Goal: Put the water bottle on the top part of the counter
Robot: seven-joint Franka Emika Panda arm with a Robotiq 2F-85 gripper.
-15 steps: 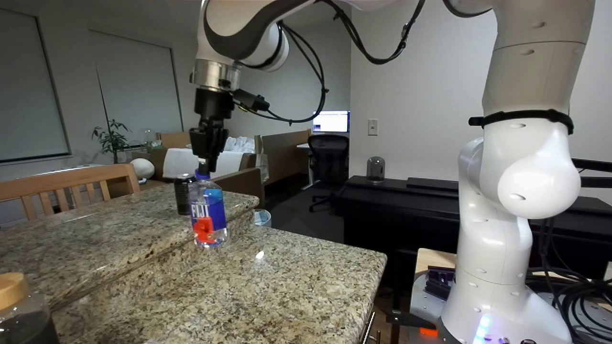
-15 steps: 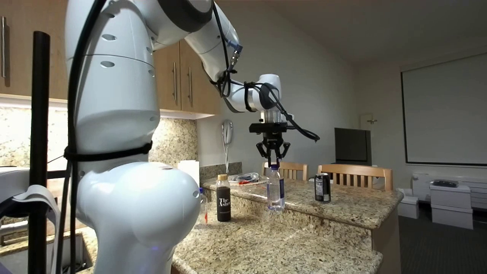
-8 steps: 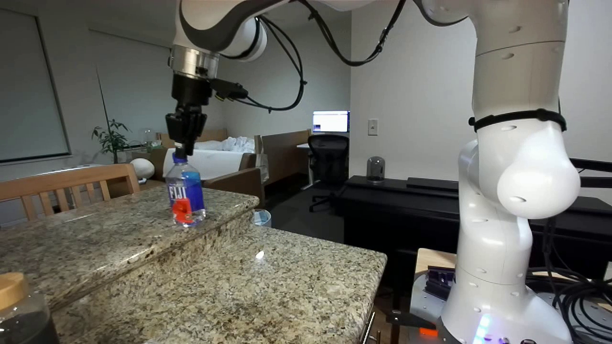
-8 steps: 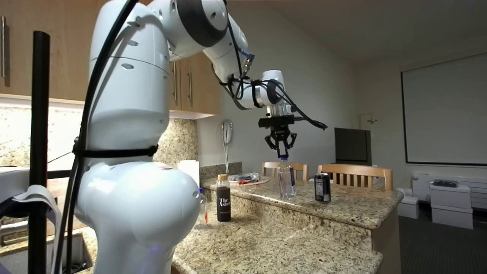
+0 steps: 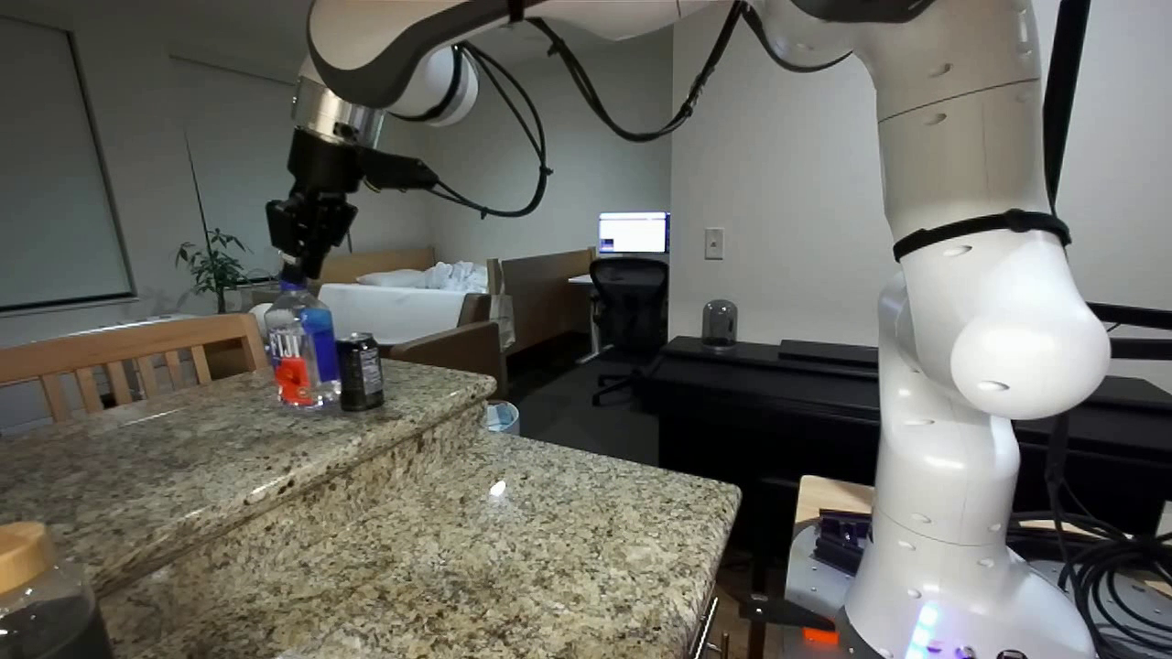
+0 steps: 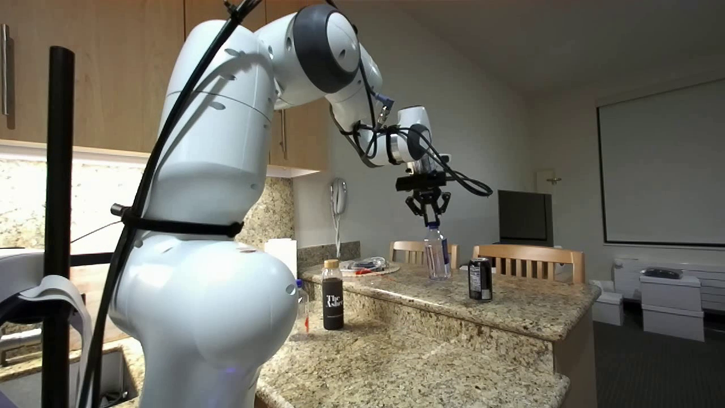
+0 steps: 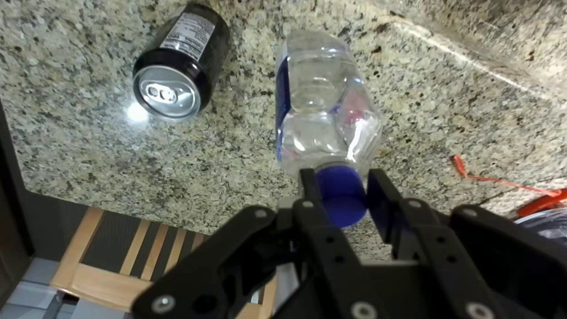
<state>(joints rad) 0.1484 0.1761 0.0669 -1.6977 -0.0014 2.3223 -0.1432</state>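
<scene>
The water bottle is clear with a blue cap and blue label with a red patch; it shows in both exterior views (image 5: 307, 357) (image 6: 437, 256) and in the wrist view (image 7: 328, 102). My gripper (image 5: 302, 268) (image 6: 432, 220) has its fingers on either side of the blue cap, shut on it, as the wrist view (image 7: 342, 181) shows. The bottle hangs slightly tilted over the top part of the counter (image 5: 174, 439) (image 6: 527, 306) (image 7: 221, 177). Its base is at or just above the granite; I cannot tell whether it touches.
A dark can (image 5: 362, 371) (image 6: 480, 279) (image 7: 177, 75) stands on the top tier near the bottle. The lower slab (image 5: 531, 540) holds a dark bottle with a wooden cap (image 6: 333, 300). A plate with loose items (image 6: 369, 266) lies farther along the top tier. Wooden chairs (image 6: 532, 260) stand behind.
The bottle has moved with my gripper from in front of the top tier's edge to over that tier, passing the can. The gripper and bottle have tilted a little.
</scene>
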